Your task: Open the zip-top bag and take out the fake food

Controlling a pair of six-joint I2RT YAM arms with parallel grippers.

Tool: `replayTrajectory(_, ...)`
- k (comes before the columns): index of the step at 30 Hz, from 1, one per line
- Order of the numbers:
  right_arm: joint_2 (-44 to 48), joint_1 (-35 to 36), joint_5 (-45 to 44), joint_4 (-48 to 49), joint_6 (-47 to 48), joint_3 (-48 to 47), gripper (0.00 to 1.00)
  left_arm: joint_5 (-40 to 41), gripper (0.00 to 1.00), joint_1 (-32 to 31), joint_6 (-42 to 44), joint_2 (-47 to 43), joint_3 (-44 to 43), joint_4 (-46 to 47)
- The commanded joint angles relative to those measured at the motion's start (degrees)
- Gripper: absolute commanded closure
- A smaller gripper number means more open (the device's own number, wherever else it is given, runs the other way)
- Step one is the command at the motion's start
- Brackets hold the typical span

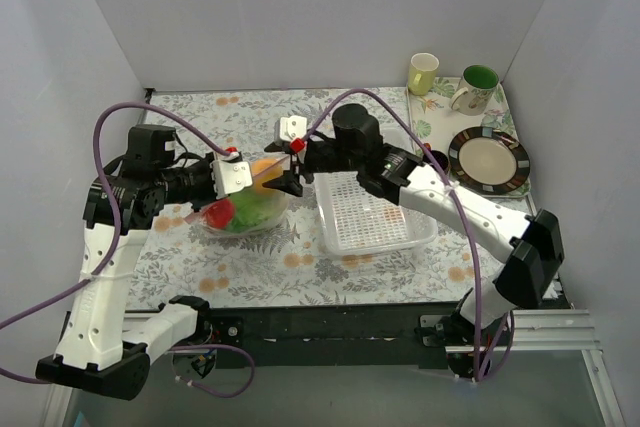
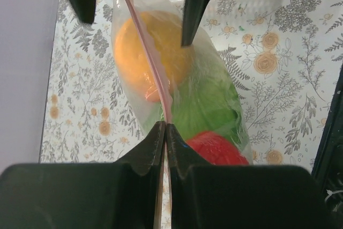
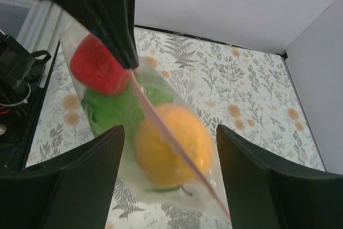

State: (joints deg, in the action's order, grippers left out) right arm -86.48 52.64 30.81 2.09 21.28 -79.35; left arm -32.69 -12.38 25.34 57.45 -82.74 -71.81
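"Two grippers are to be accounted for. How is the left gripper [image 2: 165,128] found?"

"Its fingers are pressed fully together on the pink strip [image 2: 151,65] of the bag [image 2: 126,89], short of the strip's left end."

"And the right gripper [image 3: 169,132]?"

"Its fingers are spread wide, one on either side of the bag's right end. Nothing is gripped. Whether the plastic is touched cannot be told."

"Where is the bag located?"

"It is held between the two grippers, over the floral table [image 1: 330,277], just left of the white basket [image 1: 375,217]. Whether its bottom rests on the table cannot be told. The strip is seen as a single closed line."

"What contents are recorded?"

"An orange fruit [image 2: 153,46], lettuce [image 2: 206,103] and a red piece [image 2: 217,151] are seen inside, the fruit to the right and the red piece to the left."
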Motion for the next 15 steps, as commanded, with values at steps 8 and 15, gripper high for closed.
replayTrajectory(8,-11.3,3.5,3.5,-8.3,3.1,-14.9,0.29,-5.6,1.0,0.1,1.8,-0.3,-3.3,-2.9)
replayTrajectory(15,-12.7,3.7,4.0,-10.9,2.8,-15.6,0.64,-5.6,1.0,0.2,0.9,-0.2,-3.1,-1.1)
